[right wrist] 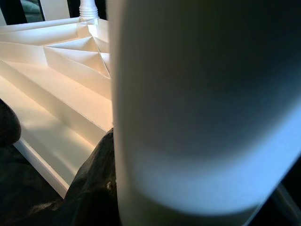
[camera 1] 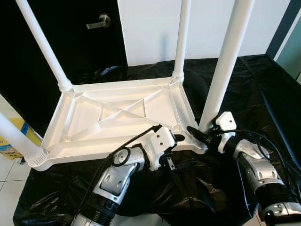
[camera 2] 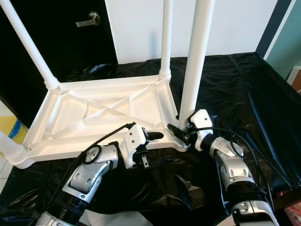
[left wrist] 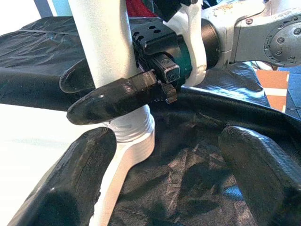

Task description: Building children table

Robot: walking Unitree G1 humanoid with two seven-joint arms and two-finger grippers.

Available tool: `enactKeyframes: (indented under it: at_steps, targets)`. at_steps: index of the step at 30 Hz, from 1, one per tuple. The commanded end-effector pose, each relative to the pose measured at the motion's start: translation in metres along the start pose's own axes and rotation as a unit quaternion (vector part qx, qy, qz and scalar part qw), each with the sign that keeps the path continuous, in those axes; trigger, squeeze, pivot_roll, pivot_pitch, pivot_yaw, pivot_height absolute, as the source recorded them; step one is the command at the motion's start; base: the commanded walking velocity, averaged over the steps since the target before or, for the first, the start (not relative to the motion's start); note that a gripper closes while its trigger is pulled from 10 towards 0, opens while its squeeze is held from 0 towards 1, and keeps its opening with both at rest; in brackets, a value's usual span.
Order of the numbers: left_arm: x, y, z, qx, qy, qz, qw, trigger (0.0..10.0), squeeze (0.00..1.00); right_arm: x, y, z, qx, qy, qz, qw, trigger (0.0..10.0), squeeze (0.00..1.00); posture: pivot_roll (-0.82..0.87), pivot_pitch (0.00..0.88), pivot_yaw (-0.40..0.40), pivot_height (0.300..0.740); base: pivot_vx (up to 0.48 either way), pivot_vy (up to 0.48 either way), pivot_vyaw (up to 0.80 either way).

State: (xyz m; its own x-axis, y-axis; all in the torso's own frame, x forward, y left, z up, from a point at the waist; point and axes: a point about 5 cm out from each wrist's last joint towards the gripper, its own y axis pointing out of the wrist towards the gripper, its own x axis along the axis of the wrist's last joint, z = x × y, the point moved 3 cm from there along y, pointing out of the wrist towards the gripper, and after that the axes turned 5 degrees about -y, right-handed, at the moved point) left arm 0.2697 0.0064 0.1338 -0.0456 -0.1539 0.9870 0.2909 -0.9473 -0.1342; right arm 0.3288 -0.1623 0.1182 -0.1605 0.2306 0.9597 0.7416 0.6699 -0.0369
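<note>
Left eye view: the white tabletop (camera 1: 117, 117) lies upside down on a black sheet (camera 1: 263, 94), three legs already up at its corners. The fourth leg (camera 1: 225, 61) stands upright at the near right corner, long axis vertical, and the right hand (camera 1: 203, 134) grips it low, just above the socket. The left hand (camera 1: 176, 139) hovers beside that same corner, above the tabletop's near rim.

Right eye view: same layout; the right arm is reaching in from the right.

Left wrist view: the left hand's fingers (left wrist: 70, 188) spread wide, holding nothing, the leg's threaded base straight ahead.

Right wrist view: the leg fills the foreground, clamped between the fingers; any turning would go about that vertical axis.
</note>
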Motion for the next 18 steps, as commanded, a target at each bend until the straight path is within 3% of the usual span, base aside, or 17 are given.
enactKeyframes:
  at_steps: [1, 2, 3, 11, 18]
  targets:
    - [0.0021, -0.0015, 0.0068, 0.040, 0.007, -0.005, 0.999, 10.0, 0.00, -0.0118, -0.0016, 0.0064, 0.013, 0.014, 0.023, 1.000, 9.3, 0.00, -0.14, 0.000, 0.021, 0.740, 0.000, 0.000, 0.00]
    - [0.0021, -0.0015, 0.0068, 0.040, 0.007, -0.005, 0.999, 10.0, 0.00, -0.0118, -0.0016, 0.0064, 0.013, 0.014, 0.023, 1.000, 9.3, 0.00, -0.14, 0.000, 0.021, 0.740, 0.000, 0.000, 0.00]
    - [0.0018, -0.0015, 0.0068, 0.040, 0.007, -0.005, 0.999, 10.0, 0.00, -0.0122, -0.0021, 0.0069, 0.010, 0.018, 0.022, 1.000, 10.0, 0.00, -0.14, 0.000, 0.021, 0.740, 0.000, 0.000, 0.00]
    - [0.0002, -0.0029, 0.0063, 0.044, 0.005, -0.004, 0.999, 10.0, 0.00, -0.0098, -0.0018, 0.0086, -0.028, 0.035, 0.011, 0.999, 10.0, 0.00, -0.14, 0.000, 0.016, 0.740, 0.000, 0.000, 0.00]
    - [0.0008, -0.0039, 0.0075, 0.052, -0.001, -0.008, 0.999, 10.0, 0.00, -0.0070, 0.0000, 0.0151, -0.098, 0.051, -0.005, 0.994, 10.0, 0.00, -0.13, 0.000, 0.010, 0.740, 0.000, 0.000, 0.00]
